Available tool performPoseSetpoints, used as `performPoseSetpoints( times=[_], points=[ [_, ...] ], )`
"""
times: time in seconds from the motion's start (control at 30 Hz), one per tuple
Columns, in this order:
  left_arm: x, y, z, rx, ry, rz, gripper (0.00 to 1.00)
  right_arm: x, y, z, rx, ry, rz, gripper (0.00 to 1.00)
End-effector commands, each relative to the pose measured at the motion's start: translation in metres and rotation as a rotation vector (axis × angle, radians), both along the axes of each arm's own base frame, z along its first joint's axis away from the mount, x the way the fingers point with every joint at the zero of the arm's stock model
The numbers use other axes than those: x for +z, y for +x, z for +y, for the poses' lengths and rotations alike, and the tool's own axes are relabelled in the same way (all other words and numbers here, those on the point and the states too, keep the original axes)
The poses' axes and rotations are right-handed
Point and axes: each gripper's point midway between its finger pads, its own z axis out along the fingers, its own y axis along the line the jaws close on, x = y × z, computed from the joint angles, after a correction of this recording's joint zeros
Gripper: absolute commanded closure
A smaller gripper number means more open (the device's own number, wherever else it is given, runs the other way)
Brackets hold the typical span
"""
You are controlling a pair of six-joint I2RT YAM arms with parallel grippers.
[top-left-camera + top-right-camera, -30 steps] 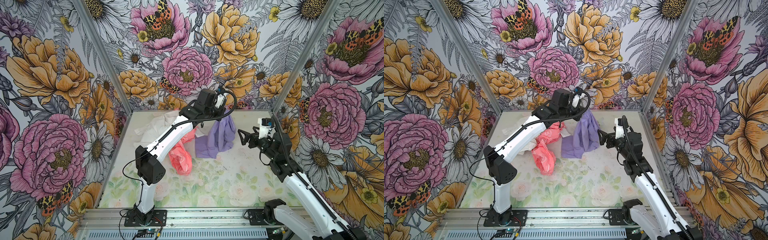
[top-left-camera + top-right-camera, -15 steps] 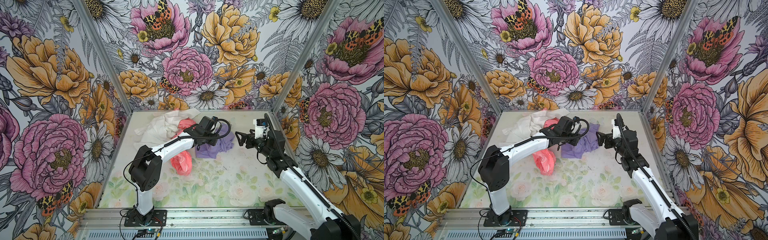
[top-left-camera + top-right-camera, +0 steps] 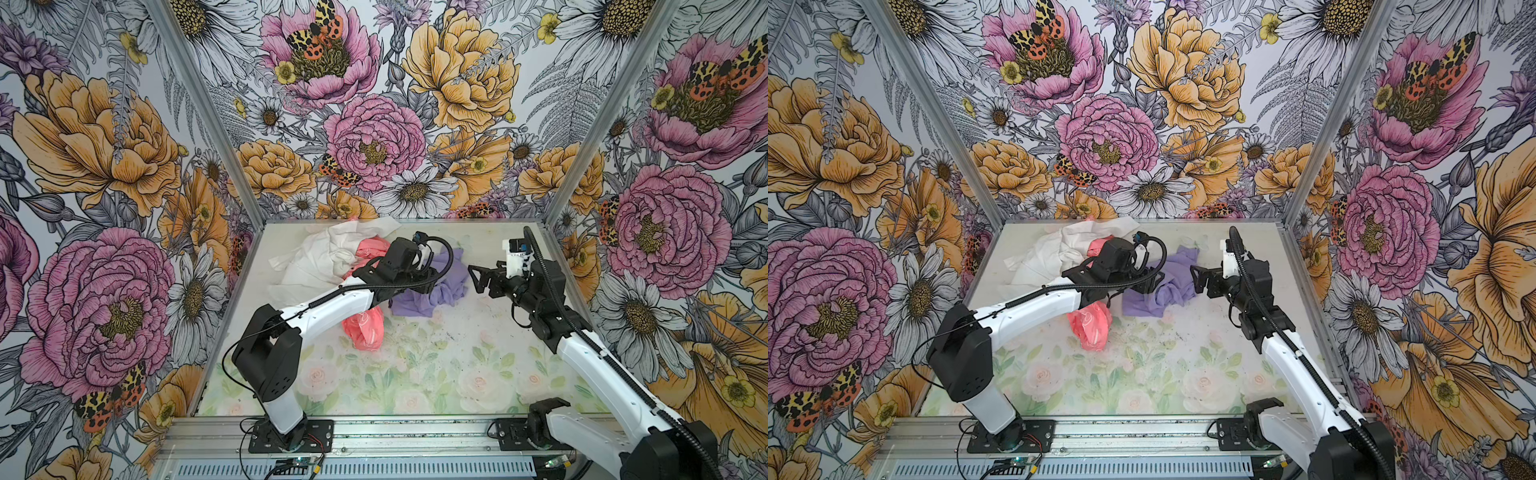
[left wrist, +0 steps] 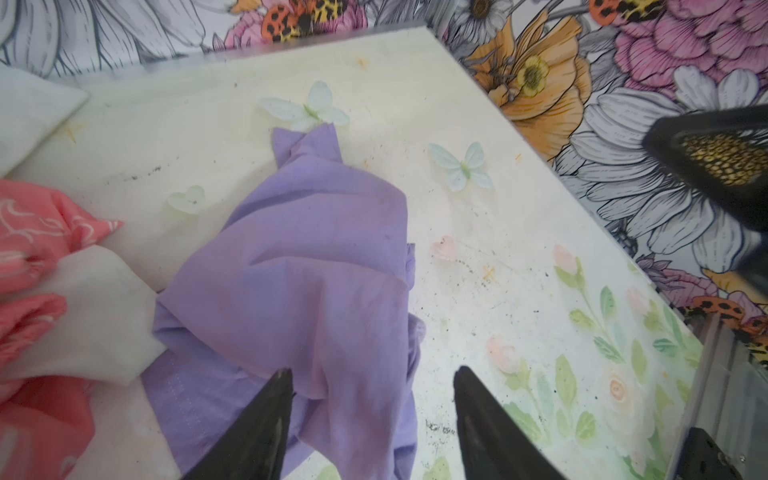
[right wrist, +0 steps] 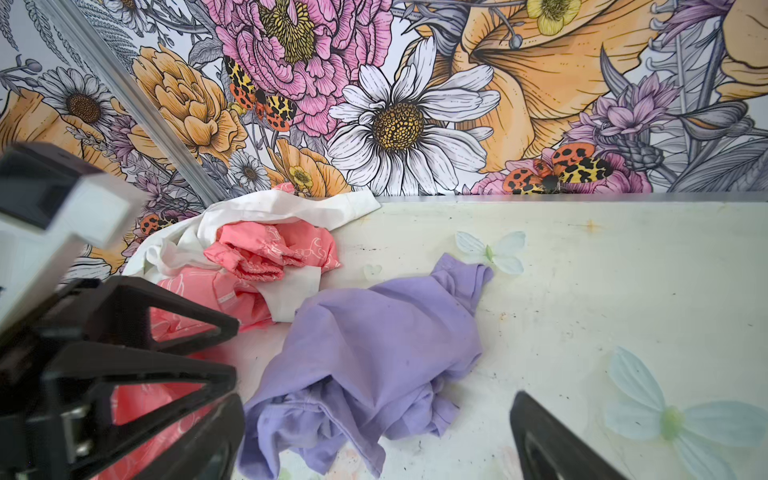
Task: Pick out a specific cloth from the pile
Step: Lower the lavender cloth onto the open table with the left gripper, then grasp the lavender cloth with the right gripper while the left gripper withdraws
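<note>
Left claw (image 4: 372,370) low over the crumpled plain lavender-purple fabric cloth (image 4: 311,257), jaws apart, not closed on it.
Lavender cloth lies on the pale floral-print table (image 3: 415,374), far centre, at the right edge of the heap of soft cloths (image 3: 332,266). Its left side touches a corner of the plain white cloth (image 4: 95,316); the coral-pink cloth with white print (image 3: 363,328) runs nearer, under the left arm. Right claw (image 3: 476,279) is just right of the lavender cloth, jaws wide, empty, clear of the fabric.

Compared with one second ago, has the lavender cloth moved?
Yes. The lavender cloth came down: it hung above the table, now it lies crumpled on it, under the open left gripper.
</note>
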Motion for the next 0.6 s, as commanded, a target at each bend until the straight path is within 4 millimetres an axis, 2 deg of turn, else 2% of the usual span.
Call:
performPoseSetpoints(
  times=[0.0,0.13,0.3,0.4,0.57],
  points=[
    [0.038,-0.008,0.004,-0.005,-0.093,-0.110,0.25,0.010,0.003,0.004,0.008,0.017,-0.006,0.01],
    [0.061,-0.019,0.021,0.009,-0.118,-0.173,0.13,0.006,0.009,0.009,0.014,0.012,0.011,0.01],
    [0.077,-0.034,0.051,0.057,-0.108,-0.241,0.06,0.000,0.017,0.024,0.034,-0.011,0.037,0.01],
    [0.077,-0.046,0.072,0.088,-0.104,-0.260,0.02,-0.008,0.021,0.038,0.051,-0.054,0.056,0.01],
    [0.078,-0.066,0.101,0.124,-0.104,-0.294,0.01,-0.034,0.025,0.070,0.102,-0.157,0.128,0.01]
  ],
)
